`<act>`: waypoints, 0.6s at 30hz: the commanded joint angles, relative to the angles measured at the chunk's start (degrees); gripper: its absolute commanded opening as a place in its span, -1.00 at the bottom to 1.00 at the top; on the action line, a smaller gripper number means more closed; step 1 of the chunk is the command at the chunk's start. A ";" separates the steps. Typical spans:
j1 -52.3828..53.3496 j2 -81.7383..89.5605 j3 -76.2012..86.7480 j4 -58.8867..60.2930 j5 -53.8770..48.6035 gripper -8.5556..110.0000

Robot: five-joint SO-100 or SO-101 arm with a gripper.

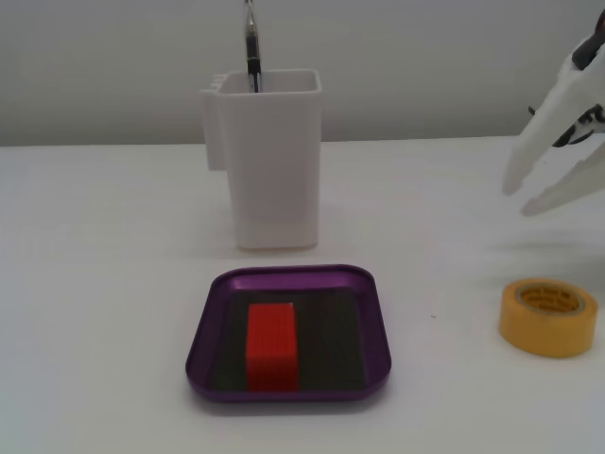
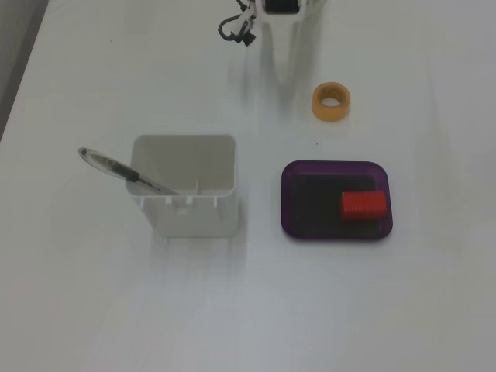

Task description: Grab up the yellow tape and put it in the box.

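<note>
1. The yellow tape (image 1: 548, 317) lies flat on the white surface (image 1: 104, 284), hollow core up, beside the box (image 1: 288, 336) and well clear of its rim.
2. The pincer (image 1: 531, 194) hangs near the tape with its white fingers nearly shut and nothing between them.
3. The box already holds a red block (image 1: 272, 346), and a white container (image 1: 269, 161) with a pen (image 2: 124, 170) stands behind the box.
4. To my eye, it should first open and move over the tape, then drop, one finger in the core, one outside the wall.

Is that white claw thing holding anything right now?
No. The gripper hangs nearly shut and empty above the table; the yellow tape lies untouched near it, outside the box.
</note>
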 commanded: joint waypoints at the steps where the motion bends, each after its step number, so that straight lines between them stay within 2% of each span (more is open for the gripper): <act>1: 0.00 -13.18 -10.63 0.00 -0.26 -0.79; 5: -1.14 -31.20 -23.91 3.60 -0.26 -0.68; 11: -11.43 -53.44 -41.92 13.01 0.18 -0.54; 18: -16.26 -63.54 -44.56 14.77 0.18 -0.54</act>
